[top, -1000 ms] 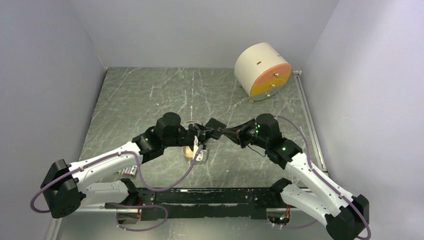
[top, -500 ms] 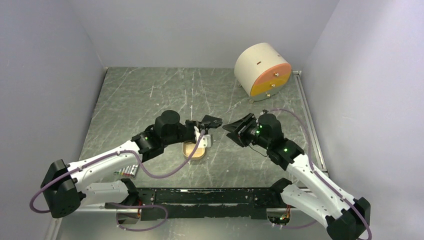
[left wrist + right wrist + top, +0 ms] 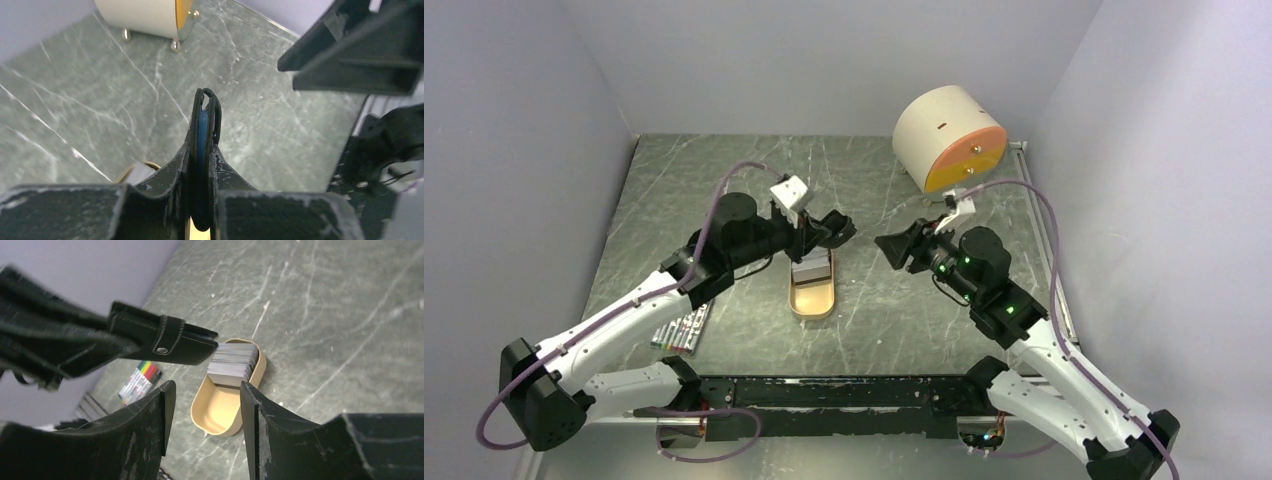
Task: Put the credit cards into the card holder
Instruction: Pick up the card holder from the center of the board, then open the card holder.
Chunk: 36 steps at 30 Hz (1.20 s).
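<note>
The card holder (image 3: 832, 228) is a black folded wallet with a snap tab, held in the air above the far end of the tan tray. My left gripper (image 3: 816, 234) is shut on it. In the left wrist view the holder (image 3: 205, 107) stands edge-on between the fingers of that gripper (image 3: 202, 151), with blue lining showing. The credit cards (image 3: 233, 362) form a grey stack standing in the tray's far end (image 3: 812, 267). My right gripper (image 3: 894, 246) hangs open to the right of the holder, apart from it and holding nothing (image 3: 207, 390). The holder (image 3: 165, 340) is closed.
The tan oval tray (image 3: 811, 303) lies mid-table; its near half is bare (image 3: 220, 412). A set of coloured markers (image 3: 680, 328) lies at the front left. A beige drum with an orange face (image 3: 949, 140) stands at the back right. Grey walls enclose the table.
The right gripper has opened and let go of the card holder, then drawn back. The left arm has lifted the holder and swung it back, uncovering the tray.
</note>
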Each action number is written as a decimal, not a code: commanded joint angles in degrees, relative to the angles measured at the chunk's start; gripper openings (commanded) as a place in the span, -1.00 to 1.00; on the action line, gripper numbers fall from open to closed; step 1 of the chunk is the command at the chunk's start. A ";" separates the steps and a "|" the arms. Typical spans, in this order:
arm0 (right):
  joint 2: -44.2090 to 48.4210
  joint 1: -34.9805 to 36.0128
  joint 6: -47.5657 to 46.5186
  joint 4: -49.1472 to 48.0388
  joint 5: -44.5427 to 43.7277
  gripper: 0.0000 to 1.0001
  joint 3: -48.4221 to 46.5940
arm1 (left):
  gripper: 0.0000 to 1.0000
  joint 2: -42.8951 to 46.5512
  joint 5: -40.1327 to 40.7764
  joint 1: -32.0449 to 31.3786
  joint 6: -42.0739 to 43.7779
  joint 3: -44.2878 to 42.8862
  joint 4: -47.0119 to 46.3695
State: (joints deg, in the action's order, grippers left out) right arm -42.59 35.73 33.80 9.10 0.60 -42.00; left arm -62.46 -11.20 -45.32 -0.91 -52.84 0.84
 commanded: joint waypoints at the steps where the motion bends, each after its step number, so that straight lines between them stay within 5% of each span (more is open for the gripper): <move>1: 1.45 4.80 -19.18 -9.31 0.89 0.07 2.08 | -0.82 1.53 -4.87 2.19 -20.93 -2.55 4.62; 9: 1.64 14.08 -40.57 -28.14 6.18 0.00 9.28 | -0.82 4.10 -11.45 3.32 -38.67 1.21 1.89; 15: -0.93 21.25 -53.02 -31.68 0.00 -0.02 10.13 | -0.82 7.05 -13.44 3.56 -46.86 4.35 -3.77; 29: -4.08 31.88 -63.75 -32.35 -14.35 -0.02 11.74 | -0.82 9.38 -18.42 3.57 -49.67 5.08 -5.88; 36: -4.12 32.12 -61.81 -30.28 -18.87 -0.63 10.88 | -0.82 9.44 -18.80 3.57 -48.49 4.47 -2.84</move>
State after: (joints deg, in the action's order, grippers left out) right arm -46.72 67.90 -27.68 -23.27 -12.21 -31.48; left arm -54.33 -25.12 -41.43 -48.42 -47.13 0.05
